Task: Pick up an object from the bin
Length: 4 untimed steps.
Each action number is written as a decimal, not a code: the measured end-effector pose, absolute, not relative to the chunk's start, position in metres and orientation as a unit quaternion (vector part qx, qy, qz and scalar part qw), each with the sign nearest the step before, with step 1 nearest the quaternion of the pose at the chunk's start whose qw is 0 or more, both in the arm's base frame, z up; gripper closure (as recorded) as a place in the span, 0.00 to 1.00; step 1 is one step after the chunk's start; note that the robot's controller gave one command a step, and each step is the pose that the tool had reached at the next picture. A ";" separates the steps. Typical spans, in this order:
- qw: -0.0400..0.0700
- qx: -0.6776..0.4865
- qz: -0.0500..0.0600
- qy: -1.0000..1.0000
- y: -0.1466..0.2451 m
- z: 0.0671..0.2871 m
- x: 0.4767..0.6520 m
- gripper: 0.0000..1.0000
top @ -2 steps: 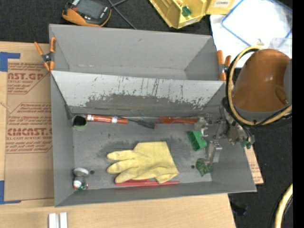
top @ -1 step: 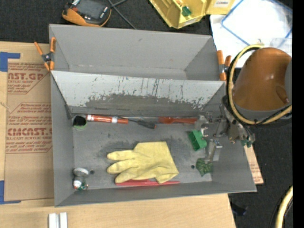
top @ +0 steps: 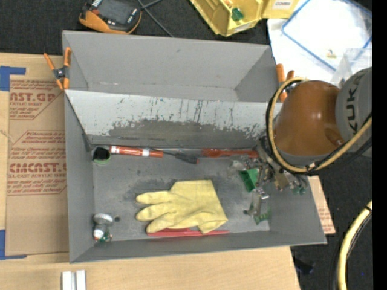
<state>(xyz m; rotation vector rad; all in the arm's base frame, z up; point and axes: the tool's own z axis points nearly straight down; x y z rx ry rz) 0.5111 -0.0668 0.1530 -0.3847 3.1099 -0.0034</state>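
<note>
My gripper (top: pixel 259 197) hangs low over the bin's right side, close to the floor, with bare grey floor under it. A loose thing nearby is a yellow rubber glove (top: pixel 181 205), lying flat in the front middle to the gripper's left, its fingers pointing left. A thin red strip (top: pixel 184 232) pokes out from under the glove's front edge. A long tool with an orange-red handle (top: pixel 130 152) lies along the foot of the back wall.
A small black and green round thing (top: pixel 100 155) sits at the left end of the long tool. A small silver and green thing (top: pixel 102 228) lies in the front left corner. The arm's brown cover and cables hang over the right rim.
</note>
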 end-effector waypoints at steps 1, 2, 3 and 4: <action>0.001 -0.026 0.000 1.000 -0.052 0.114 0.506 0.00; -0.001 0.017 0.000 1.000 -0.030 0.068 0.510 0.00; 0.002 0.232 0.000 0.973 -0.016 0.070 0.517 1.00; 0.002 0.232 0.000 0.973 -0.016 0.070 0.517 1.00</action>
